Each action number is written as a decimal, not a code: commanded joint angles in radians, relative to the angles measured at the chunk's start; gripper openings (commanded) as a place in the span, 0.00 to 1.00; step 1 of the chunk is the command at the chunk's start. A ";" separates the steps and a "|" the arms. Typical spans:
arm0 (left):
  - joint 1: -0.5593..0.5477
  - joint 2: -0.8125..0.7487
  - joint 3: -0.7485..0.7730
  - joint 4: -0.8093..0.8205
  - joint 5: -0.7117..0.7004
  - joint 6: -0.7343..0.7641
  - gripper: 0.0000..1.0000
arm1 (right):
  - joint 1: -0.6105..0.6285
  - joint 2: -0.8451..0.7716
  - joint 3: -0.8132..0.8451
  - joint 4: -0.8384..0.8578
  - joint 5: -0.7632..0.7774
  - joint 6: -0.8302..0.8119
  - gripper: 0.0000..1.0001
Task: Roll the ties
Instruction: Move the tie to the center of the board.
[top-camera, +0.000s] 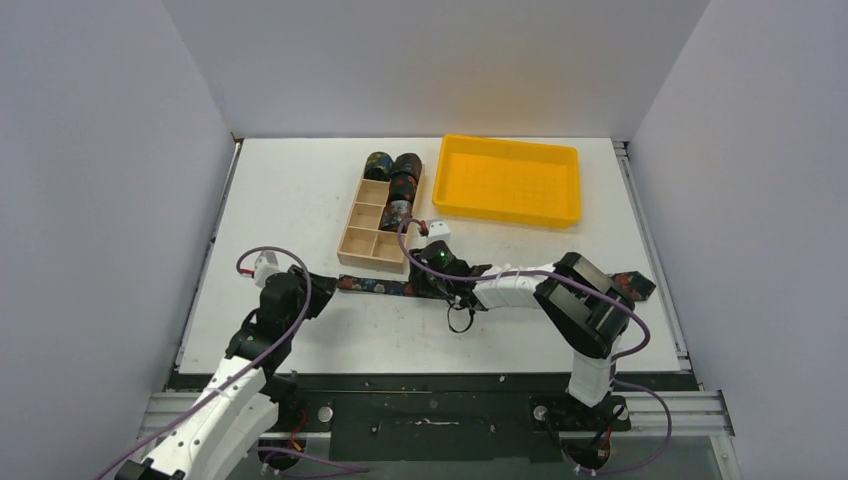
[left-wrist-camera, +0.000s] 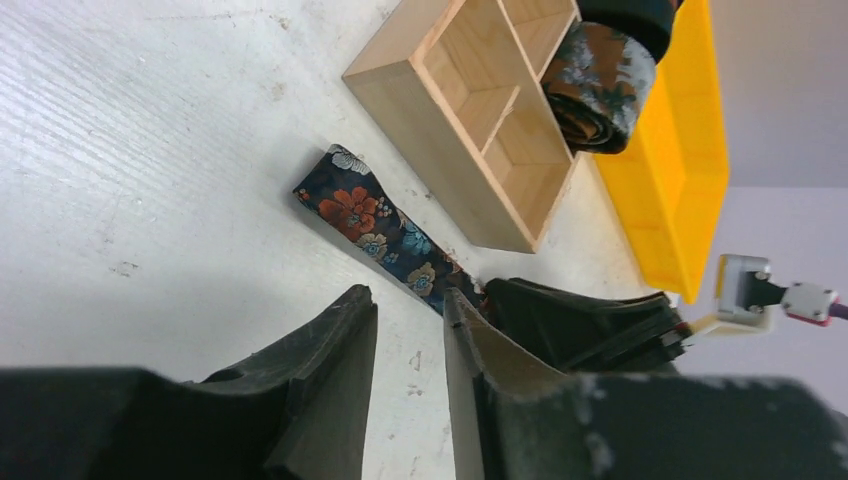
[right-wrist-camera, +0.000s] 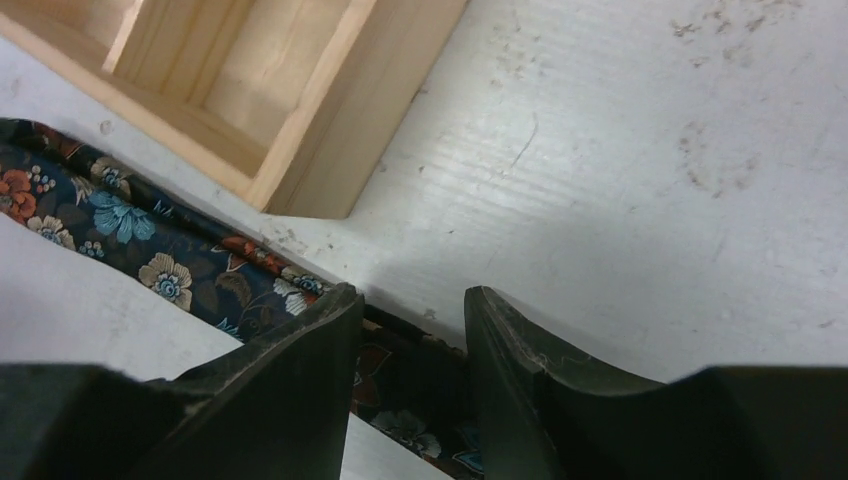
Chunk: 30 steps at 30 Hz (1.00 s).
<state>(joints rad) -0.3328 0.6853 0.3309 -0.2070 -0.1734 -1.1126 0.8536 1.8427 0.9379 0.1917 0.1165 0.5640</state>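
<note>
Dark rolled ties (top-camera: 398, 212) sit in the wooden box (top-camera: 365, 240); one flat tie (top-camera: 375, 286) remains unrolled. Left gripper (left-wrist-camera: 408, 300) is slightly parted and empty. Right gripper (right-wrist-camera: 412, 297) straddles the strip, unclosed.

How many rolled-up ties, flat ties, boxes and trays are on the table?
Rolled ties: 4 that I can make out, all in the box
Flat tie: 1
Wooden box: 1
Yellow tray: 1
Total: 7
</note>
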 joint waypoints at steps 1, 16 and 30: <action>0.001 -0.095 -0.003 -0.108 -0.029 -0.003 0.33 | 0.041 -0.023 -0.080 -0.066 -0.105 -0.062 0.43; -0.003 -0.023 -0.014 -0.086 0.143 0.080 0.39 | 0.081 -0.382 -0.255 -0.257 -0.057 -0.116 0.56; -0.154 -0.205 -0.144 -0.113 0.343 0.044 0.17 | 0.093 -0.577 -0.363 -0.129 -0.017 -0.056 0.56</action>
<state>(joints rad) -0.4438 0.5339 0.2417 -0.3183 0.1345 -1.0374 0.9379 1.2964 0.6327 0.0154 0.0643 0.4831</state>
